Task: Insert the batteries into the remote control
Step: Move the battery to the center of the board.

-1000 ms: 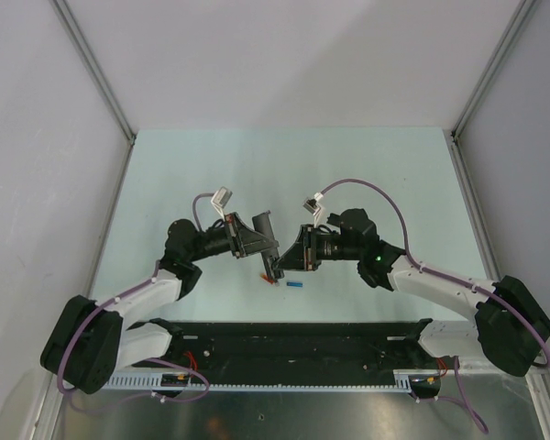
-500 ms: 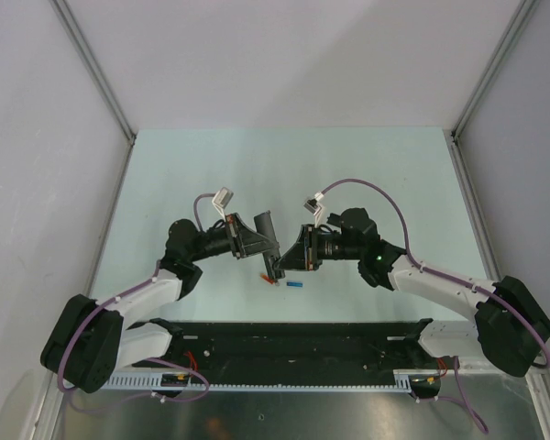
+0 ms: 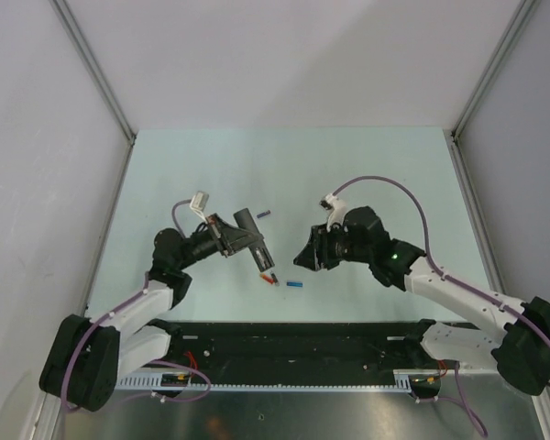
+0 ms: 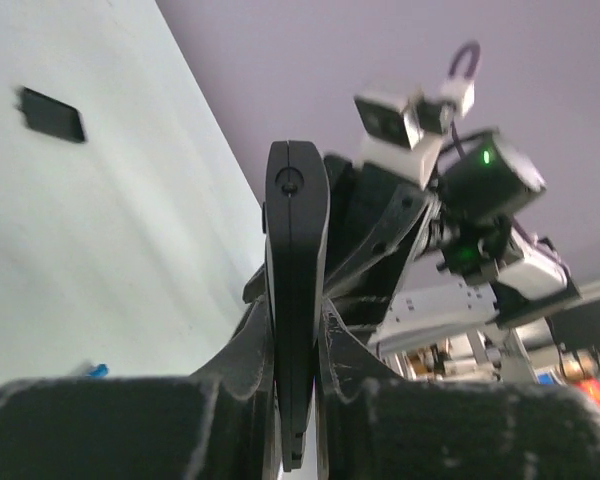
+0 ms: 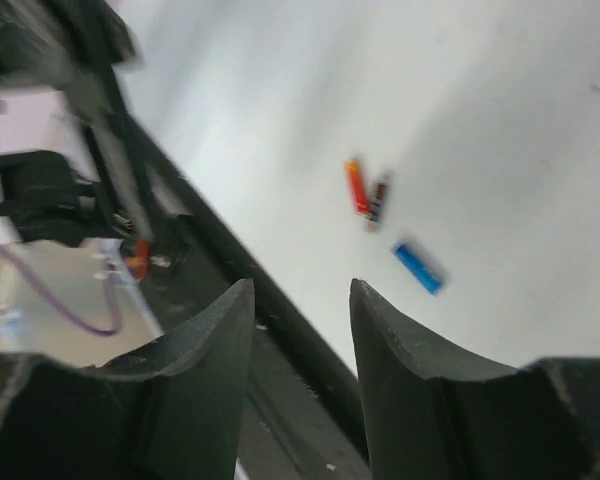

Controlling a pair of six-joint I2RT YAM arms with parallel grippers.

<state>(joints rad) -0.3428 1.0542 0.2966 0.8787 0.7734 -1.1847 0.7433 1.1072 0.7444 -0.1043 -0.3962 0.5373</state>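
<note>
- The remote (image 4: 296, 260) is off the bench (image 3: 367, 174), left of centre, clamped edge-on in the left jaws, which are closed narrow on it.
- Its free end tilts down toward a red-orange battery (image 3: 269, 278) lying on the bench.
- A dark slim piece (image 5: 378, 200) lies just beside that battery; I cannot tell what it is.
- A blue battery (image 3: 295, 284) lies near them, to the right.
- Another blue battery (image 3: 263, 214) lies farther back, near the remote's upper end.
- The right jaws stand partly apart with nothing between them, right of the batteries.
- A small black flat piece (image 4: 50, 113) lies on the bench, well apart.
</note>
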